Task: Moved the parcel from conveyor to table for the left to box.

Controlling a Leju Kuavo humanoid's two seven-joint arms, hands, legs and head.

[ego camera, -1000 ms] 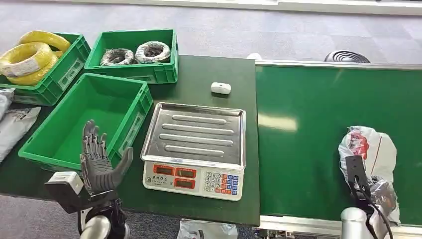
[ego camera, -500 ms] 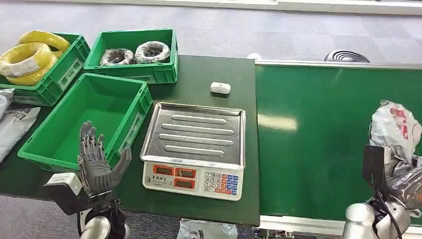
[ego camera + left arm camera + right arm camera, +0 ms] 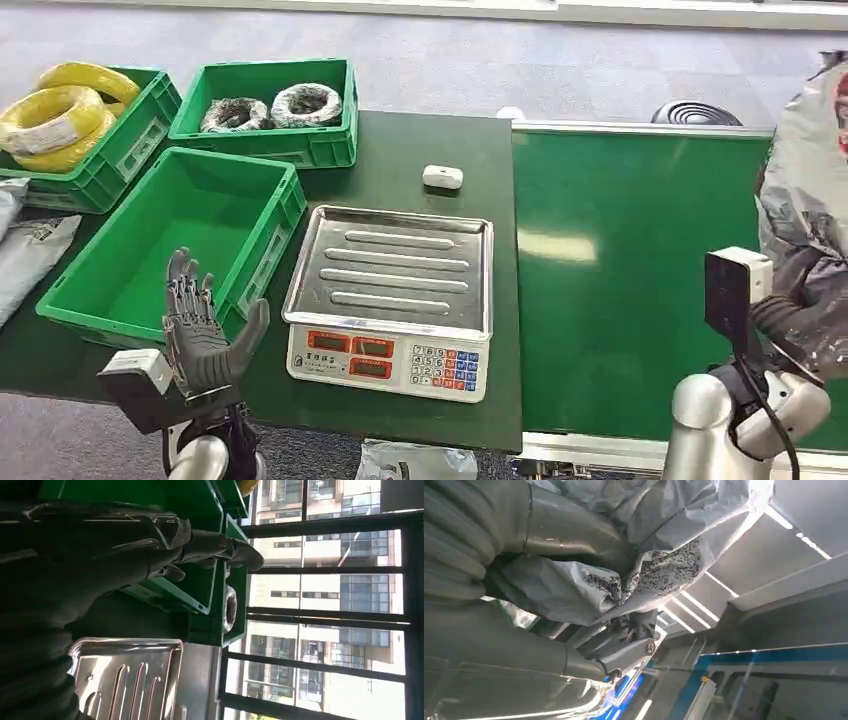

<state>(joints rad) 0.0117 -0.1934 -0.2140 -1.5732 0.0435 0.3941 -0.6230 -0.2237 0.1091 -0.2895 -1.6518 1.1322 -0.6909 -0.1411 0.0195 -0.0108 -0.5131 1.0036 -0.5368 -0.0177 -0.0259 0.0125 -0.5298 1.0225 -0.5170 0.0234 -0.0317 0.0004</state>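
Although held clear of the conveyor (image 3: 640, 280), the parcel (image 3: 805, 190) is seen at the far right edge of the head view, gripped from below by the right hand (image 3: 805, 330), whose fingers are wrapped into the grey film in the right wrist view. It is judged soft and light: a crumpled plastic mailer bag that sags and creases around the grip, with slippery film and no stiff edge. A hold on a bunched fold near the middle, as now, is judged the safest; a hold on loose film risks slipping.

One parcel is counted in the hand. The left hand (image 3: 205, 335) is held upright, spread and holding nothing, at the near left of the table (image 3: 400, 150), just in front of one empty green crate (image 3: 170, 240). One weighing scale (image 3: 390, 300) stands between the crate and the conveyor. Three crates are counted in all: one at far left with yellow coils (image 3: 60, 115), one with two dark coils (image 3: 270, 105). One small white device (image 3: 443, 177) lies beyond the scale.
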